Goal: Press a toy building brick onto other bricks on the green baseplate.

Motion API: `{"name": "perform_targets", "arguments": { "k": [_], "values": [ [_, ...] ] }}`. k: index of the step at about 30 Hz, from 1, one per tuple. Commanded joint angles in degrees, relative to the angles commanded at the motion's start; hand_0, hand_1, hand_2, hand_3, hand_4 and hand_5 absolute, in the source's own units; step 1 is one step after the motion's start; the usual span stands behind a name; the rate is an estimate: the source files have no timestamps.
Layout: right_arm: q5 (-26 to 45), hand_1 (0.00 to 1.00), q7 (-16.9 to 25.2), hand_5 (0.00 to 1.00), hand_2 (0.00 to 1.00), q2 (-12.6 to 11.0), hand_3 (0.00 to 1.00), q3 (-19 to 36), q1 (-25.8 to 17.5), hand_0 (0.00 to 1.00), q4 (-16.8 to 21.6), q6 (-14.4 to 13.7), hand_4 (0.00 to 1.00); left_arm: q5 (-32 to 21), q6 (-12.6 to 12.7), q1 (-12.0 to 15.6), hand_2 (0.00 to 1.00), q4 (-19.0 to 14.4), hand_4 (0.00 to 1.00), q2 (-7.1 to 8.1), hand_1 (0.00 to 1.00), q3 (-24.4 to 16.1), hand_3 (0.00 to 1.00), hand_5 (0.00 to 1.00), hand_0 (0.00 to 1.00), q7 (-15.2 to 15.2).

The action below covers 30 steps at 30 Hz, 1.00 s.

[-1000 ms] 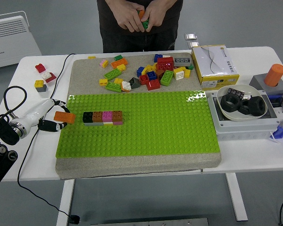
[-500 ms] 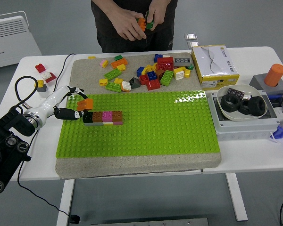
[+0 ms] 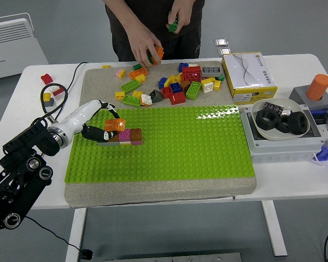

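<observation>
Left hand (image 3: pixel 101 126) gripped the orange brick (image 3: pixel 115 125), which sat over the left end of the brick row (image 3: pixel 120 136) on the green baseplate (image 3: pixel 169 147). It was still being carried, not yet placed. Remaining: placement, final press, then release.

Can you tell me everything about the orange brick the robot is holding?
The orange brick is a small, shiny plastic block with studs on top. The robot's left hand grips it with white and black fingers. It sits level over the left end of the row of bricks, about over the black and brown ones, near the left side of the green baseplate. It is not yet placed or pressed down.
</observation>
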Motion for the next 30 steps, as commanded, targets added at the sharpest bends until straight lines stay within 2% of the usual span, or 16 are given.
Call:
{"name": "perform_targets", "arguments": {
  "k": [12, 30],
  "values": [
    [0.4, 0.678, 0.0, 0.998, 0.745, -0.1, 0.807, -0.6, 0.3, 0.695, 0.0, 0.0, 0.820, -0.4, 0.3, -2.8, 0.873, 5.8, 0.755, -2.25, 0.909, 2.0, 0.457, 0.026, 0.913, -0.3],
    [0.0, 0.679, 0.0, 0.998, 0.744, 0.0, 0.807, -0.7, 0.5, 0.695, 0.0, 0.1, 0.822, -1.8, 0.4, -4.3, 0.866, 9.7, 0.734, -4.54, 0.905, 2.8, 0.453, 0.002, 0.911, -0.4]
  ]
}}
